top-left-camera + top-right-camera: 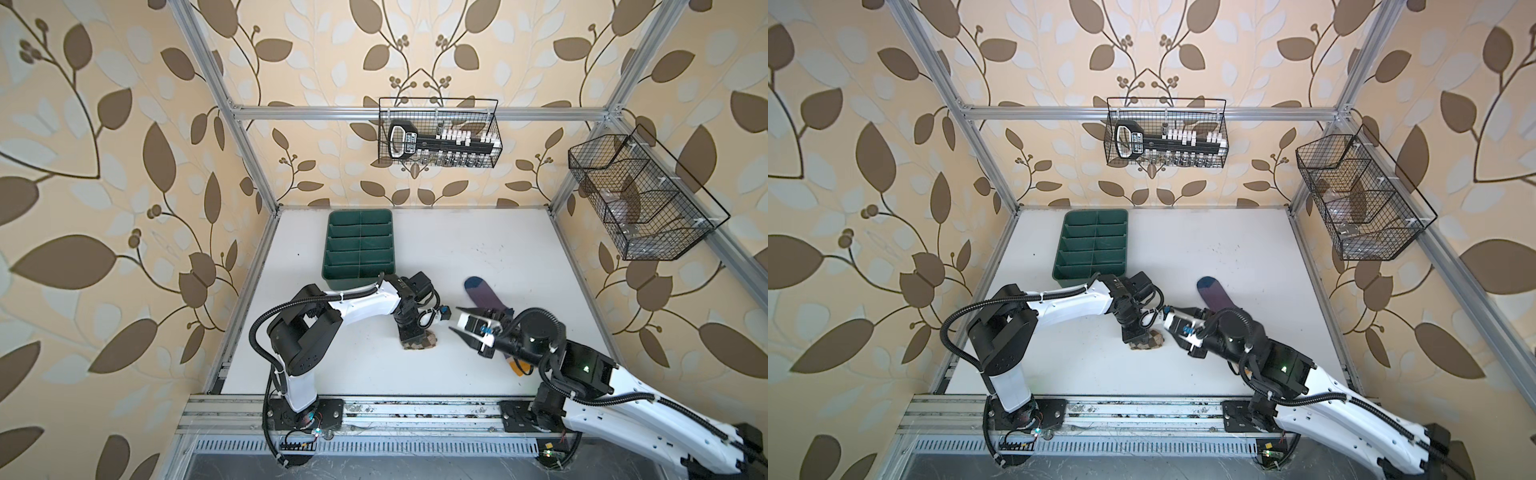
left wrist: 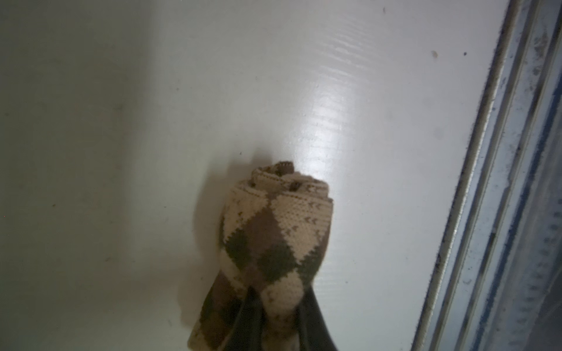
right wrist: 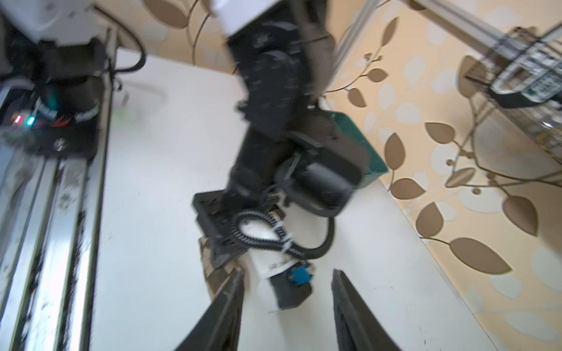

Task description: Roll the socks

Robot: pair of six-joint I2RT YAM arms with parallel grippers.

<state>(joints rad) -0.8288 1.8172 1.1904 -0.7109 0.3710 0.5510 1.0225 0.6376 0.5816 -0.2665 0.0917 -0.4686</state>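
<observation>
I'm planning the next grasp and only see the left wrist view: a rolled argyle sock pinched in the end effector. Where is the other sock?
Observer: In both top views the purple sock lies flat, unrolled, right of the tan argyle sock, partly under the right arm.
Operator: Is the right end effector holding it?
Observer: No. The right end effector is open and empty, tips pointing toward the roll.
Operator: Anything else nearby?
Observer: A green tray stands at the back left, its compartments empty.
</observation>
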